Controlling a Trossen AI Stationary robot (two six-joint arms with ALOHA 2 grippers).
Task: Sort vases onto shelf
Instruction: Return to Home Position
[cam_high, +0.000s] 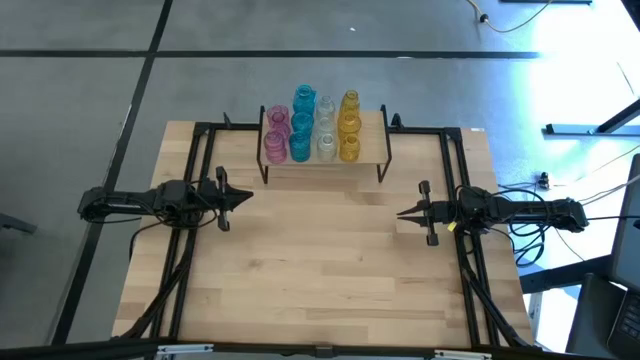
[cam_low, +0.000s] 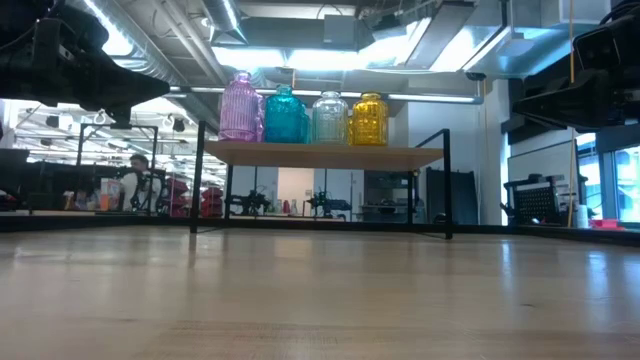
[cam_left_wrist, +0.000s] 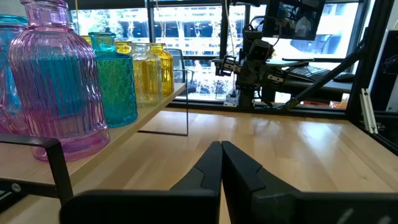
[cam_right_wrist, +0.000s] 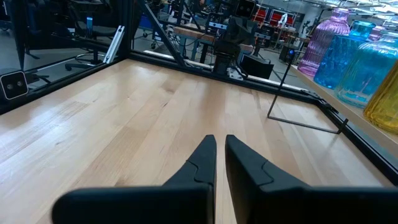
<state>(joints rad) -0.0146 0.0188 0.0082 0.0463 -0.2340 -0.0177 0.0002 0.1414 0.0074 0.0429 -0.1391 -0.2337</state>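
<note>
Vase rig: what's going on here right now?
Nothing is being handled. All the vases stand on the shelf in colour columns: pink vases, teal-blue vases, clear vases and amber-yellow vases. None is left on the table. The left gripper and right gripper hover over the table on their own sides, facing each other, fingers shut and holding nothing. The sorting looks done.

Coloured vases (cam_high: 311, 128) upright in rows, on shelf (cam_high: 372, 152)
</note>
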